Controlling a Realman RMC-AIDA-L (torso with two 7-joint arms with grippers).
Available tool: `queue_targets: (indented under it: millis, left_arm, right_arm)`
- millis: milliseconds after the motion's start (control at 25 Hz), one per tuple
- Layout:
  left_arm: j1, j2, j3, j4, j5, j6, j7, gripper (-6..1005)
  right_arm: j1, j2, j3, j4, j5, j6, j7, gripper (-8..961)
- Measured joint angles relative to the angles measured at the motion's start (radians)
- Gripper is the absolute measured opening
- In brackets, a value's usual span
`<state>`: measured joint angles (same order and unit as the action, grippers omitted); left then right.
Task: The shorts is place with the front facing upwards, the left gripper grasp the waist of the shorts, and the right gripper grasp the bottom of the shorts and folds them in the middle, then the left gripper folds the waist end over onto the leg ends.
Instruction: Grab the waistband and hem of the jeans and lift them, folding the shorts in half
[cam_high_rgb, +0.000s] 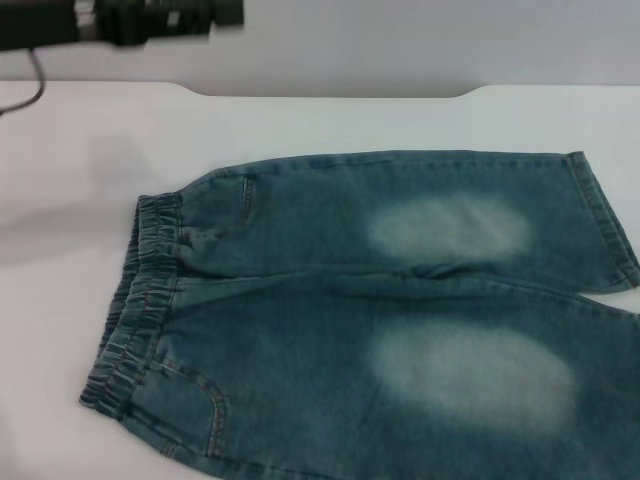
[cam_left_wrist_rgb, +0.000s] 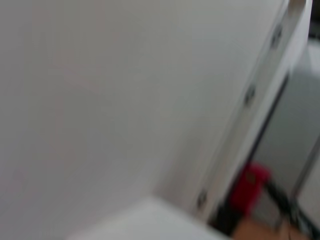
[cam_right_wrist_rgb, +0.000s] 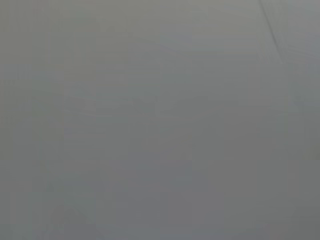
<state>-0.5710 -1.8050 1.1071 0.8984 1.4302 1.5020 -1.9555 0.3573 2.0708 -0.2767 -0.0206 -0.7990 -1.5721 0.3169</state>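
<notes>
The blue-green washed denim shorts (cam_high_rgb: 380, 320) lie flat on the white table (cam_high_rgb: 80, 180), front up, ruffled elastic waist (cam_high_rgb: 135, 305) at the left, hemmed leg ends (cam_high_rgb: 605, 220) at the right. No pincers can be made out, so I cannot tell whether either pincer is open or closed.

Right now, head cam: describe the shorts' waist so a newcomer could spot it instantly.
On the white table, the blue-green denim shorts lie flat, front up, with two pale faded patches on the legs. Follow them to the robot's left end: the waist is the gathered, ruffled elastic band there. The opposite end, by contrast, has a flat stitched hem.
</notes>
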Motion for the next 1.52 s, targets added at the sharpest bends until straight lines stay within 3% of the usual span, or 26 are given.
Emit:
queue_targets:
  millis: [120,240,480,600,1040,1520]
  left_arm:
    - [0.022,-0.022,-0.099,0.109,0.219,0.112,-0.150,789]
    - [0.079,-0.064,-0.154,0.211,0.378,0.192,-0.232,786]
    - [0.156,-0.128,-0.165,0.256,0.575,0.283,-0.236,780]
    - [0.189,-0.145,-0.171,0.257,0.625,0.301,-0.228,777]
    - [0.269,-0.141,-0.221,0.227,0.656,0.320,-0.159,765]
    - [0.223,-0.160,-0.223,0.124,0.798,0.227,-0.140,753]
  right_arm:
    - [-0.001,0.000,0.002,-0.006,0.002,0.003,0.000,460]
    - [-0.001,0.001,0.005,-0.010,0.003,0.003,0.000,460]
    - [0.013,0.000,0.005,-0.018,0.004,0.003,0.001,460]
    - [0.022,0.001,0.005,-0.016,0.004,0.003,0.001,460]
    - [0.029,0.004,-0.001,-0.012,0.005,0.001,0.002,460]
    - [0.035,0.003,0.001,-0.012,0.004,0.003,0.002,460]
